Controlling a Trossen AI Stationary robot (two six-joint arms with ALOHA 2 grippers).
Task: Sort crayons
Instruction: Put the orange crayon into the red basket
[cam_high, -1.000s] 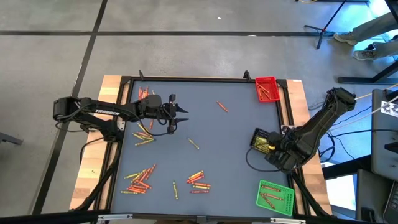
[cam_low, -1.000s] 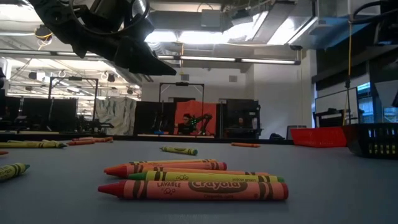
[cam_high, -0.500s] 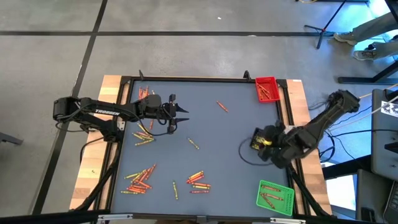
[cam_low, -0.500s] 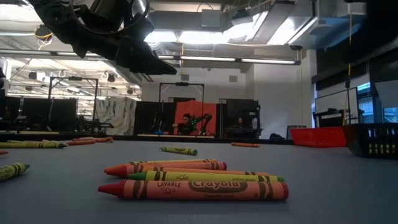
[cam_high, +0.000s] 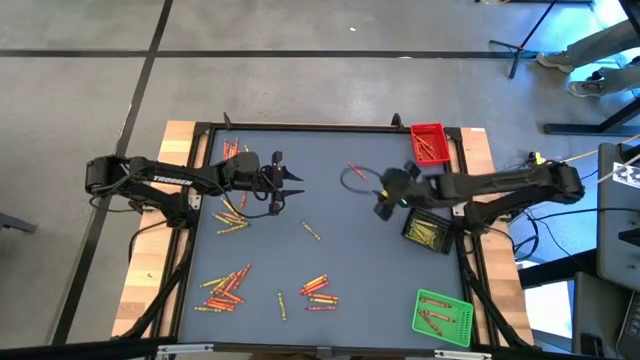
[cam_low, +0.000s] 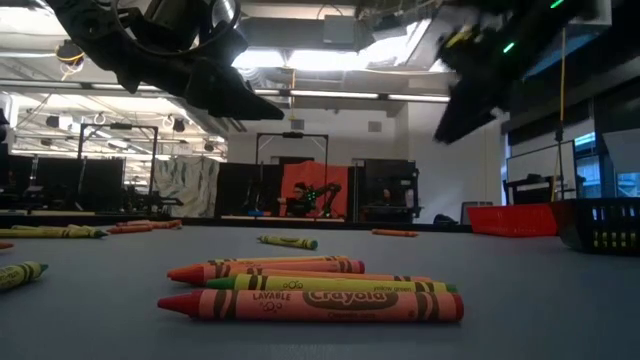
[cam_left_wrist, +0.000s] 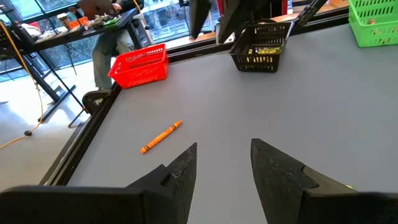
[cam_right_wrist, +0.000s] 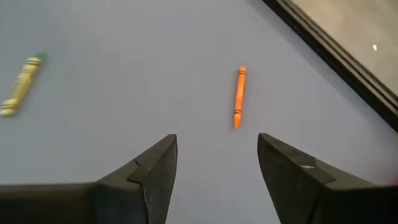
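Reaching across the blue-grey surface (cam_high: 330, 205), the right end effector (cam_high: 384, 197) hangs above the mat just short of a lone orange crayon (cam_high: 357, 171). Its fingers (cam_right_wrist: 149, 168) are spread wide and hold nothing; in the right wrist view the orange crayon lies ahead of the gap between them, with a yellow crayon (cam_right_wrist: 22, 84) off to one side.

The left end effector (cam_high: 292, 186) hovers over the left half of the surface, fingers (cam_left_wrist: 180, 171) parted and empty.

Loose crayons lie scattered on the surface:
- a cluster (cam_high: 232, 207) beside the left arm;
- two groups (cam_high: 225, 288) and (cam_high: 318, 291) near the front edge.

Three baskets sit along the right side: red tray (cam_high: 429, 143) at the far corner, black tray (cam_high: 428, 230) midway, green tray (cam_high: 442, 316) at the near corner. Each contains crayons.
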